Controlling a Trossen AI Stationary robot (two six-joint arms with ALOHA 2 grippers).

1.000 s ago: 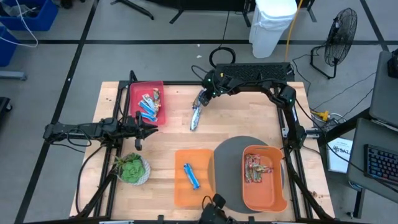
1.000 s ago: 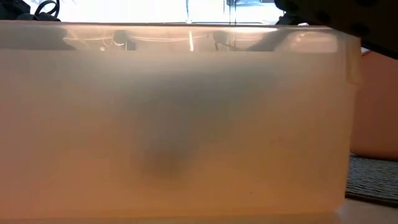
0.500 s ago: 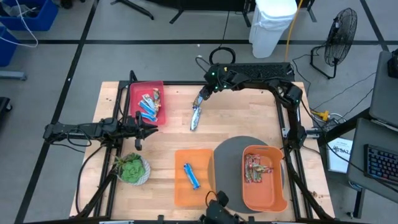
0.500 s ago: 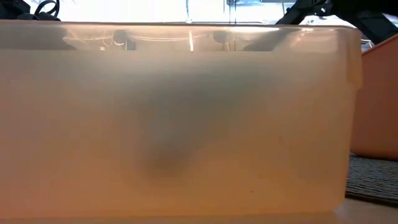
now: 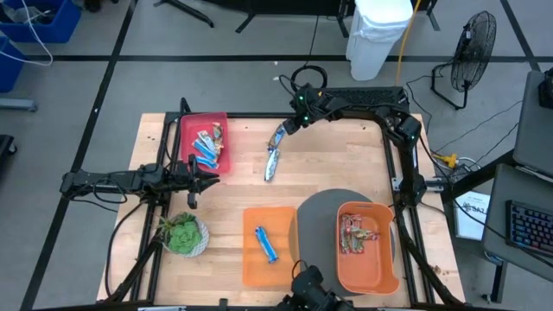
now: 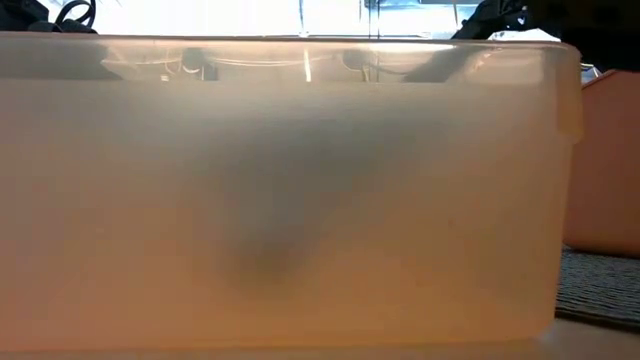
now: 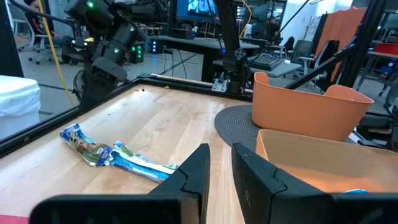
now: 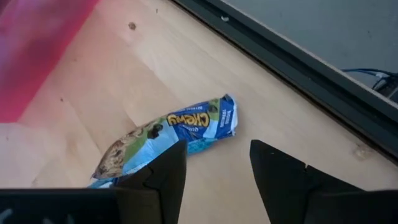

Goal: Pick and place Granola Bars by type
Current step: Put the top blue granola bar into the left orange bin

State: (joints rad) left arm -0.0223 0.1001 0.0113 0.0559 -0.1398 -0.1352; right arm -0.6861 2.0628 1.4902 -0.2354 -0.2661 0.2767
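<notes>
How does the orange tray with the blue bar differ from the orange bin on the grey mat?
The orange tray rests directly on the wooden table; the orange bin sits on the round grey mat. The tray looks deep and squarish, the bin tall-walled with rounded corners. The tray holds a single blue bar; the bin holds several reddish-brown bars. Both are orange and sit at the table's near edge.

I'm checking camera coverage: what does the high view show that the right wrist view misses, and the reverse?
Only the high view shows the whole red tray of mixed bars, the orange tray with one blue bar, the orange bin, the plant and the waiting left gripper.

Only the right wrist view shows the "Chewy" print on the wrapper.

Both show the blue-wrapped granola bar on bare wood, with the open right gripper above it.
</notes>
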